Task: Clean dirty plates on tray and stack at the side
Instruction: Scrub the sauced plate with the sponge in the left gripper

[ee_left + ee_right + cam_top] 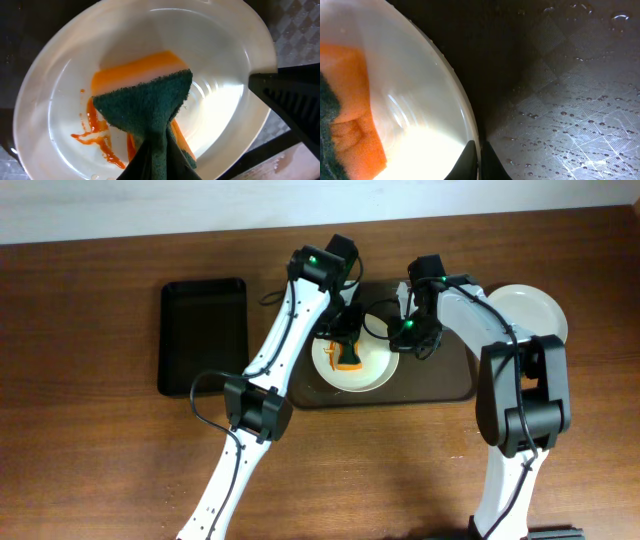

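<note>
While my left gripper (151,167) clamps the green-orange sponge (145,107), the right gripper (479,162) pinches the smeared round white plate (215,55). Scrubbing could wrench it free.

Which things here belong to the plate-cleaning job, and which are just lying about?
Job: dirty plate, smeared orange-red; sponge held in left end effector; right end effector pinching the plate's rim; brown tray under it; plain white plate beside the tray.
Lying about: black tray, left of the brown tray.
</note>
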Available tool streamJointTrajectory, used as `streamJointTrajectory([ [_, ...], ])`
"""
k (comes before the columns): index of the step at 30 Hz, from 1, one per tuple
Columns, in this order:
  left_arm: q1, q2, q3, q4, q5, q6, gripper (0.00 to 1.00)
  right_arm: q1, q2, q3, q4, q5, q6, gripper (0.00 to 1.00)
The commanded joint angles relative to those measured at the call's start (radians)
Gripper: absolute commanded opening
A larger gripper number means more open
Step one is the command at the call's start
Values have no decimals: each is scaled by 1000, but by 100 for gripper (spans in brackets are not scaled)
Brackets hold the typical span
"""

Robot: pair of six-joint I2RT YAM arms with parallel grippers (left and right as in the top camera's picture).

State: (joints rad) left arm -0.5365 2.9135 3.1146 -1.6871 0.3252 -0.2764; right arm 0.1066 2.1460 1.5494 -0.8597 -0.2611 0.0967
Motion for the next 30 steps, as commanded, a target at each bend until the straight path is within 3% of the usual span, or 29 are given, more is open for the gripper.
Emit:
streamJointTrajectory([
  [1, -27, -32, -6, -1, -53, 1, 23, 4, 21, -7, 4, 7, -12, 4],
  [4, -41, -32, -26, -1, -135, 0, 32, 4, 21, -7, 3, 7, -12, 5],
  [8, -47, -32, -49, -1, -104, -14, 24, 4, 21, -7, 4, 10, -12, 5],
  [10, -46, -32, -49, -1, -104, -14, 3, 4, 21, -7, 4, 10, -12, 4],
  [11, -47, -32, -49, -1, -82, -14, 0, 4, 21, -7, 4, 10, -12, 4],
  [19, -50, -35, -49, 25, 79, -25, 0, 4, 21, -7, 11, 10, -11, 5],
  [26, -50, -33, -232, 32, -269, -25, 0, 4, 21, -7, 3, 10, -12, 5],
  [28, -50, -33, -301, 28, -511, -25, 0, 4, 21, -7, 3, 10, -12, 4],
  [30, -47, -36, -292, 27, -607, -25, 0, 4, 21, -7, 4, 10, -12, 4],
])
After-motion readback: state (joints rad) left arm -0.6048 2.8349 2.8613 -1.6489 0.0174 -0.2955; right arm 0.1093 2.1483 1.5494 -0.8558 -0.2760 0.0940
